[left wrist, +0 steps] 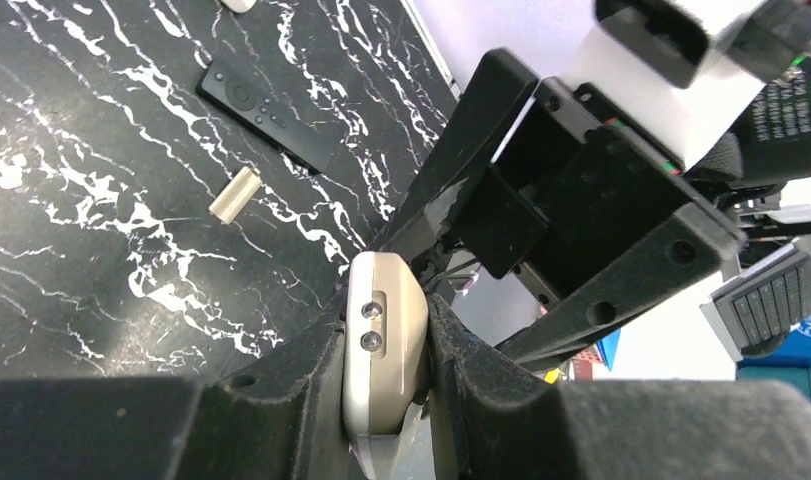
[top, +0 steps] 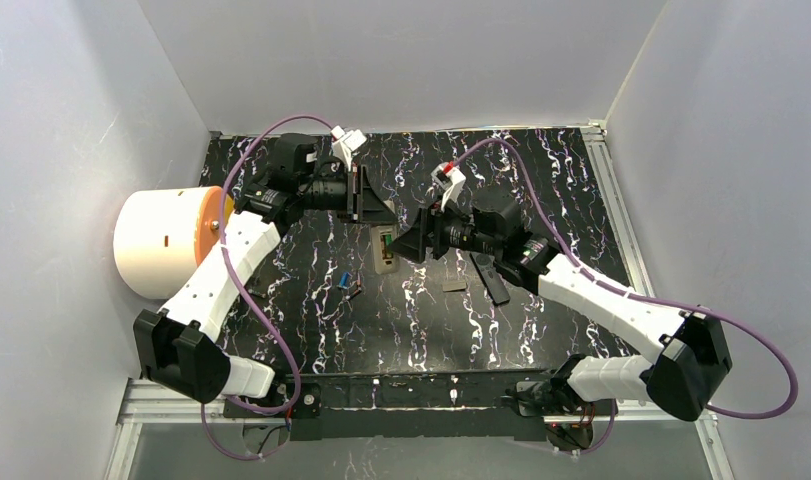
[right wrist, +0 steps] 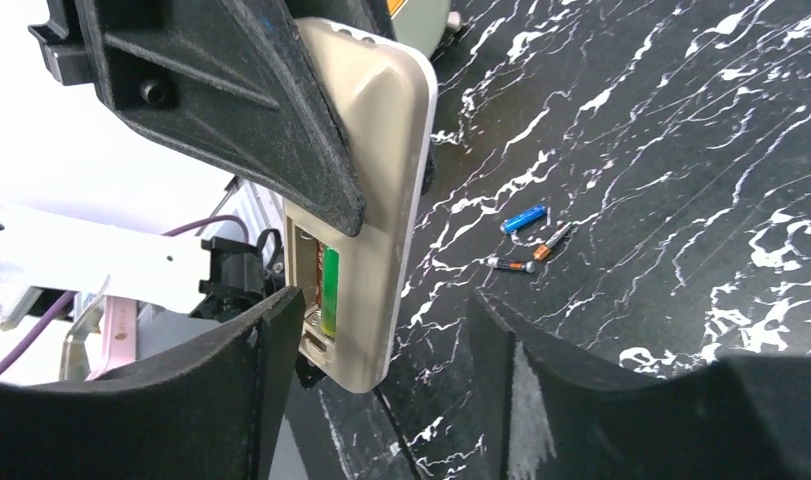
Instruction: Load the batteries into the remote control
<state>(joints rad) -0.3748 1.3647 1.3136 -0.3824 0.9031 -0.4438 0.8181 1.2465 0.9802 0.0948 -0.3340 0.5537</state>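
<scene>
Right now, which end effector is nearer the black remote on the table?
Right. The right end effector sits just left of the black remote in the top view; the left end effector is farther off, clamping the beige remote.

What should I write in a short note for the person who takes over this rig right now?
Left gripper: shut on the beige remote, battery bay open and facing the right arm.
Right gripper: open, holding nothing, close to the bay end of the remote.
Things: a green battery sits in the bay. A blue battery and two dark batteries lie loose on the table. A black remote lies apart on the table.
Done: one battery in.
Left: the slot beside it looks empty, so fetch and fit another battery.
</scene>
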